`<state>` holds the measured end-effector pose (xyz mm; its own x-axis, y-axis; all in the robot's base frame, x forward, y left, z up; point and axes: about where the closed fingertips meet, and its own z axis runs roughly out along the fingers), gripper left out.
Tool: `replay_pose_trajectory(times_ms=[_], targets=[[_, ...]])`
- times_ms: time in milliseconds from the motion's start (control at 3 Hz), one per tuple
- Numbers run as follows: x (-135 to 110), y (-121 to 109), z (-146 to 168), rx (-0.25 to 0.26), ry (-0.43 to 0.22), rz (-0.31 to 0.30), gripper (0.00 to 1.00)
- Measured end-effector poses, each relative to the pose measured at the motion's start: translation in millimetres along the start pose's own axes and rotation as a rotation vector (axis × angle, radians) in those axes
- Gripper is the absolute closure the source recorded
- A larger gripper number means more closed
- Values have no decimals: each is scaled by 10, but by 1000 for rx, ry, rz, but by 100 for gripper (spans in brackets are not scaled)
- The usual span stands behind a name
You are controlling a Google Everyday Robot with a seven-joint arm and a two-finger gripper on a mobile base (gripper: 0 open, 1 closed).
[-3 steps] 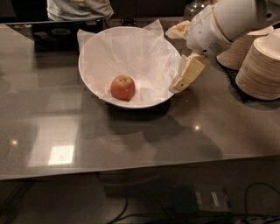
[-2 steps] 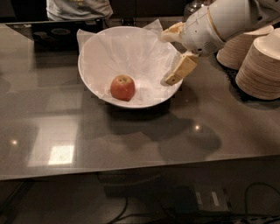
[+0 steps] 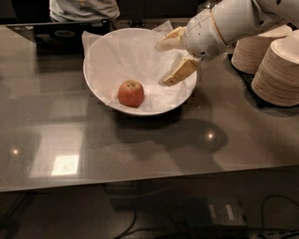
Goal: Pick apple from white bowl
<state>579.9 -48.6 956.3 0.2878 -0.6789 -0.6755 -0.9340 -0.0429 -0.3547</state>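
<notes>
The small red-orange apple (image 3: pixel 131 93) lies near the bottom of the large white bowl (image 3: pixel 100 100), which is lined with crinkled white paper and stands on the grey table. My gripper (image 3: pixel 163 63) hangs over the right half of the bowl, above and to the right of the apple and apart from it. Its two beige fingers (image 3: pixel 180 71) are spread wide and hold nothing.
Stacks of beige paper bowls (image 3: pixel 278 70) stand at the right, close behind my arm. A person's torso (image 3: pixel 84 9) is at the table's far edge. The grey tabletop (image 3: pixel 93 149) stretches in front of the bowl to its near edge.
My gripper has moved left from the bowl's right rim to over the inside of the bowl, closer to the apple. The apple and bowl have not moved.
</notes>
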Motion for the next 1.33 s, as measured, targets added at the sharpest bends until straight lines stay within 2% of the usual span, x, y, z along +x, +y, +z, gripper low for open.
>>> replay_pose_trajectory(times_ms=[667, 1333], targets=[[-47, 6, 323, -72, -41, -37, 34], [20, 89, 676, -153, -60, -27, 32]])
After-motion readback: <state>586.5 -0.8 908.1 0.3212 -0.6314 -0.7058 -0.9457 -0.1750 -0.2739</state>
